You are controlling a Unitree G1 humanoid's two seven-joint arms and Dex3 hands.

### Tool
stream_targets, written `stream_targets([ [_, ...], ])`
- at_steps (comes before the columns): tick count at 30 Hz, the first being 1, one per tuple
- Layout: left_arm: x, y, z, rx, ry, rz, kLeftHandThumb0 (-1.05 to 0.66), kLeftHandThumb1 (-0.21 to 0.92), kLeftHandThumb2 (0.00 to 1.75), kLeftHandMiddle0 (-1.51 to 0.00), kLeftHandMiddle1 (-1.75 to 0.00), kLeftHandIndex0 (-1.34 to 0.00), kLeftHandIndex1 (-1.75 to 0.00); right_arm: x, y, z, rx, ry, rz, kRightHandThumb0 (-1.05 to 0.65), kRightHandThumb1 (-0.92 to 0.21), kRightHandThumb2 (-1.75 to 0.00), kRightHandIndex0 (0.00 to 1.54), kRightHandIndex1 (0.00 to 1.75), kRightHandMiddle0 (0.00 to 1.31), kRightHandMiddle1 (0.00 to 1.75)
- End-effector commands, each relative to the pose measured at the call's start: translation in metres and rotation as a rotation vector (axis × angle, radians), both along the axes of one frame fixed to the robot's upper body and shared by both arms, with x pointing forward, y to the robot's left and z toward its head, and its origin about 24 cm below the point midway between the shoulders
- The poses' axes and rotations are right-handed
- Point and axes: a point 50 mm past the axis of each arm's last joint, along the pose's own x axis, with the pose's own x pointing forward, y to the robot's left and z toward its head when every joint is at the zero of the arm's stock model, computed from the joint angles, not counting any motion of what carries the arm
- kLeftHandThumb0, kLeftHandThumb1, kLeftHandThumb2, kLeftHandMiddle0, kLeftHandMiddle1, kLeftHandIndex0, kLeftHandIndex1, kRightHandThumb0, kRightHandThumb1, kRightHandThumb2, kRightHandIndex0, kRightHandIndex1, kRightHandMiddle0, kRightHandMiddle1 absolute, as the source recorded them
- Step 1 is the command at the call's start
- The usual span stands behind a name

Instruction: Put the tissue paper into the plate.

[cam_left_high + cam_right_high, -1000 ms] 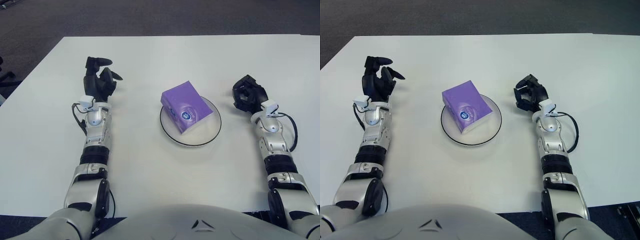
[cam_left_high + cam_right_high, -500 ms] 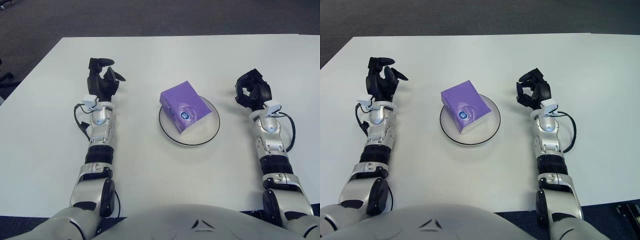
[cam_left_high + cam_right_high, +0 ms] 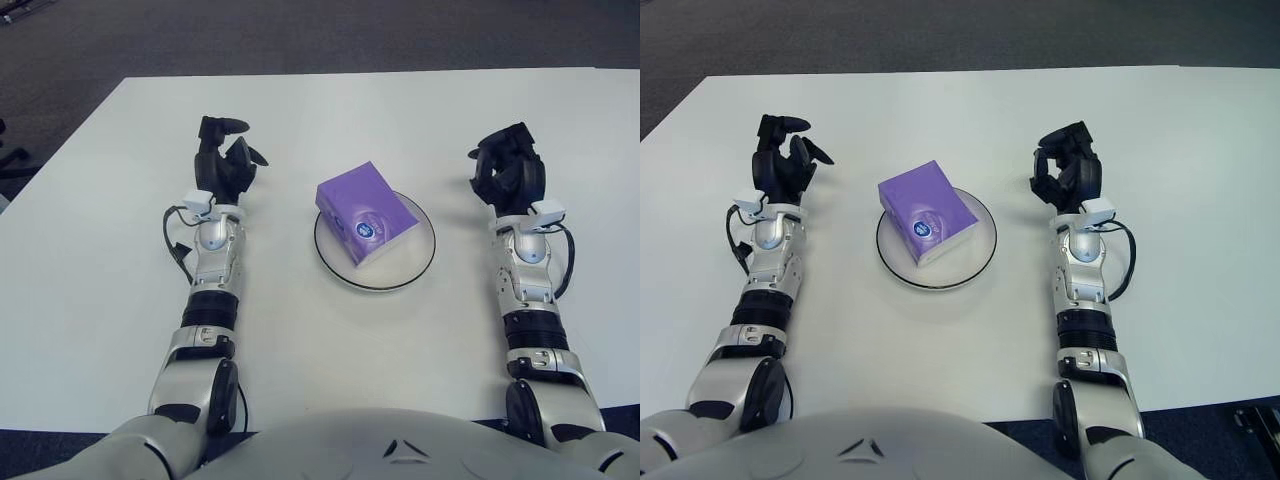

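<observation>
purple tissue pack (image 3: 366, 212), between my hands: smooth soft wrap, slight sheen | round white plate with dark rim (image 3: 415, 263) under it: glossy, ceramic-looking | white table (image 3: 90, 260) beneath my arms: matt, smooth | my left hand (image 3: 224, 163) and right hand (image 3: 508, 169): matt black plastic; forearms behind them glossy silver

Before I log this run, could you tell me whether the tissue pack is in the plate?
In: the tissue pack lies on the plate, overhanging its upper-left rim.
</observation>
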Motion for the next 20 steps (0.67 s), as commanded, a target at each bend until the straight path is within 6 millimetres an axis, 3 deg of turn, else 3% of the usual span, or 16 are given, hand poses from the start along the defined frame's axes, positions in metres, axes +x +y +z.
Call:
stream_targets([
  [1,-0.0362,-0.014,-0.0733,-0.062,0.272,-0.024,-0.35,0.87,0.58,-0.84,-1.75,-0.24,-1.75,-0.0276,0.0141,-0.0609,0.128,0.201,-0.028,-0.36,-0.8,-0.67,0.75,1.75,0.28,1.75],
  [20,-0.0337,-0.0172,-0.0827,0.079,0.491,-0.077,-0.35,0.86,0.59,-0.85,-1.75,-0.24,-1.75,-0.0264,0.0224,-0.0654,0.131,0.208,-0.005,-0.36,-0.84,-0.61,0.75,1.75,0.25,1.75],
])
